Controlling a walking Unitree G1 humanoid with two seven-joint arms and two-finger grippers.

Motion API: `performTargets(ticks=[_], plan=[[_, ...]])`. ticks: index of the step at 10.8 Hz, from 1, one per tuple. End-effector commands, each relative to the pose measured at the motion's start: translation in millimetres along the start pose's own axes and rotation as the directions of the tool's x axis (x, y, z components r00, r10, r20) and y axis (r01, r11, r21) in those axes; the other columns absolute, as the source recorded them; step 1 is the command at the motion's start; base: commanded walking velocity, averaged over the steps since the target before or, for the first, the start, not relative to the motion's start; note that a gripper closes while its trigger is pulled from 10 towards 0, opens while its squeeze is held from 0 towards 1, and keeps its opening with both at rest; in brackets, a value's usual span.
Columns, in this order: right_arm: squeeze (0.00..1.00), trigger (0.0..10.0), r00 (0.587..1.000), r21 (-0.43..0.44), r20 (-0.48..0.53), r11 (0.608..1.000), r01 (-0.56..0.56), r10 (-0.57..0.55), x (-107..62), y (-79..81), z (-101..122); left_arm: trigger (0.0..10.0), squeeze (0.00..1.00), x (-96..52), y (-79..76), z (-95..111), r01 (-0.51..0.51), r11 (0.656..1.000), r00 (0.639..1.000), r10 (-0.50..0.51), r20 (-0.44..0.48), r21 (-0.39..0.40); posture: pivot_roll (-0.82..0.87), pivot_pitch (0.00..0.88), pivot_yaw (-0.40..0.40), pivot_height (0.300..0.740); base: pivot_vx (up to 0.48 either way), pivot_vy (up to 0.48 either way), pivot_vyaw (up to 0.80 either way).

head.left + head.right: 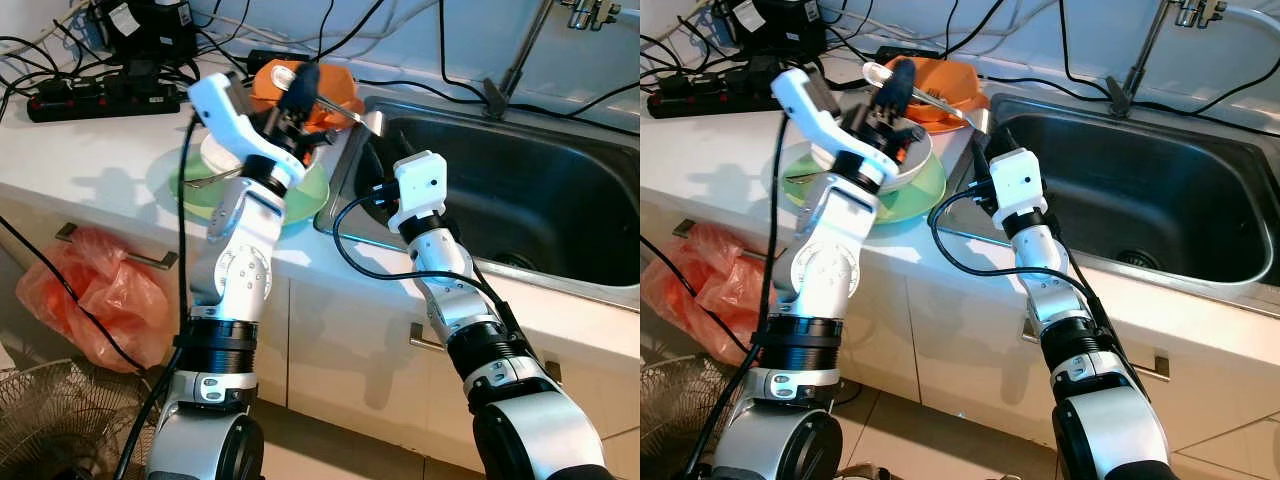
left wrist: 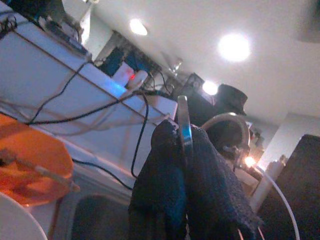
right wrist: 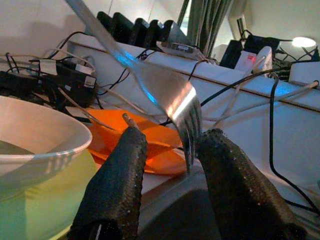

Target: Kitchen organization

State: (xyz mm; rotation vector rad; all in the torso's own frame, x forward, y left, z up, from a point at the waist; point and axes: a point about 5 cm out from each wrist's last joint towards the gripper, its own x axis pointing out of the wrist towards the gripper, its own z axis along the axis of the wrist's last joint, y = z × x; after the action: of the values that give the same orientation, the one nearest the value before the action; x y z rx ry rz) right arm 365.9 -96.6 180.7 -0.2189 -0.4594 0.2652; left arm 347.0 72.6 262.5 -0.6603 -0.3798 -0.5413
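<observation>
Here the left claw (image 1: 300, 85) is clamped on a fork (image 3: 150, 82), its tines hanging between the spread fingers of the right claw (image 3: 167, 165). At nine o'clock: white bowl (image 1: 902, 165), green plate (image 1: 300, 200), orange plate (image 1: 945, 85); the sink (image 1: 540, 190) is at three.

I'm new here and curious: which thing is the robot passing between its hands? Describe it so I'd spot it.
Find the steel sink; at its left rim sit stacked dishes. Above the orange plate, the left gripper pinches a metal fork by its handle, tines hanging between the right gripper's open fingers. It is the only shiny, slim utensil held in the air.
</observation>
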Motion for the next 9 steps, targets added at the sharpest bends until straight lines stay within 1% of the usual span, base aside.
performTargets(ticks=[1, 4, 7, 9], plan=[[0.0, 10.0, 1.0, -0.008, 0.03, 1.0, 0.005, -0.005, 4.0, -1.9, 7, 10.0, 0.0, 6.5, -16.4, -8, 0.051, 0.998, 0.999, -0.051, -0.018, -0.033, 0.05, 0.037, -0.029, 0.74, 0.0, 0.0, 0.0], [0.0, 10.0, 0.999, -0.015, 0.027, 0.999, 0.028, -0.027, 6.0, -4.3, 7, 10.0, 0.0, 4.6, -17.6, -13, 0.045, 0.998, 0.998, -0.046, -0.043, -0.032, 0.06, 0.037, -0.028, 0.74, 0.0, 0.0, 0.0], [0.0, 10.0, 0.998, -0.017, 0.003, 0.998, 0.068, -0.068, 7.6, -9.8, 5, 10.0, 0.0, 3.8, -18.5, -17, 0.039, 0.999, 0.997, -0.04, -0.066, -0.024, 0.06, 0.038, -0.03, 0.74, 0.0, 0.0, 0.0], [0.0, 10.0, 0.994, -0.018, -0.024, 0.994, 0.108, -0.108, 9.1, -14.3, 3, 10.0, 0.0, 1.9, -19.7, -22, 0.038, 0.999, 0.994, -0.04, -0.099, -0.015, 0.06, 0.038, -0.03, 0.74, 0.0, 0.0, 0.0]])
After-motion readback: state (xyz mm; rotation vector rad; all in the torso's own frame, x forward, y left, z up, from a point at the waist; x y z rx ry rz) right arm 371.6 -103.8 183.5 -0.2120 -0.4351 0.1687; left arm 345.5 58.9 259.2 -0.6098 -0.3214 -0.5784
